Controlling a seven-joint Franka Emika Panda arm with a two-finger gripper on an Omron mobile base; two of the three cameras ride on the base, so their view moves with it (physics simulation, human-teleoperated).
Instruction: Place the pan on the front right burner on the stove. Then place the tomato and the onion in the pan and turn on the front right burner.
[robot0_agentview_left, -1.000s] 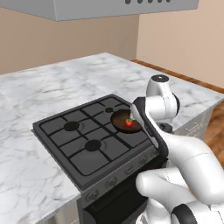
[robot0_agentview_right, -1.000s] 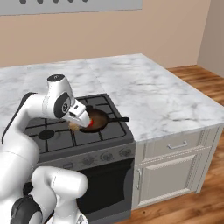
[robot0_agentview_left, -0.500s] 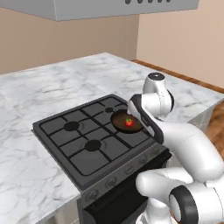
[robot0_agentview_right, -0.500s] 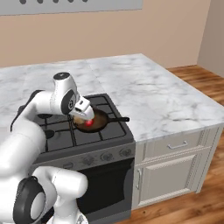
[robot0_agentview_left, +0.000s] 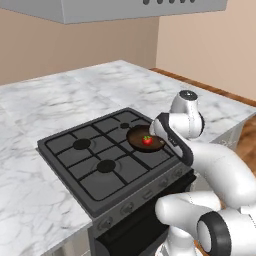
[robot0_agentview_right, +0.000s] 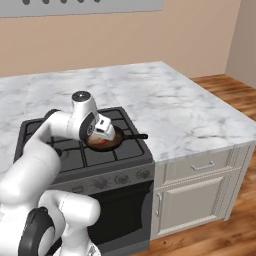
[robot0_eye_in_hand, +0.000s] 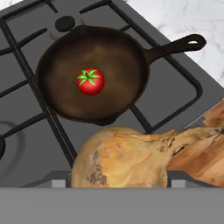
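Beige walls (robot0_agentview_right: 200, 35) behind a white marble counter (robot0_agentview_right: 165, 95) with grey veins. Grey range hood (robot0_agentview_left: 115, 7) overhead. Pale cabinet (robot0_agentview_right: 200, 200) with a drawer and a door below the counter. Brown wooden floor (robot0_agentview_right: 235, 235) at right. Even, soft light.

Domestic kitchen: gas stove (robot0_agentview_left: 107, 165) set into a marble bench (robot0_agentview_right: 190, 107), range hood (robot0_agentview_left: 105, 9) above, cabinet drawers (robot0_agentview_right: 200, 167) beside.
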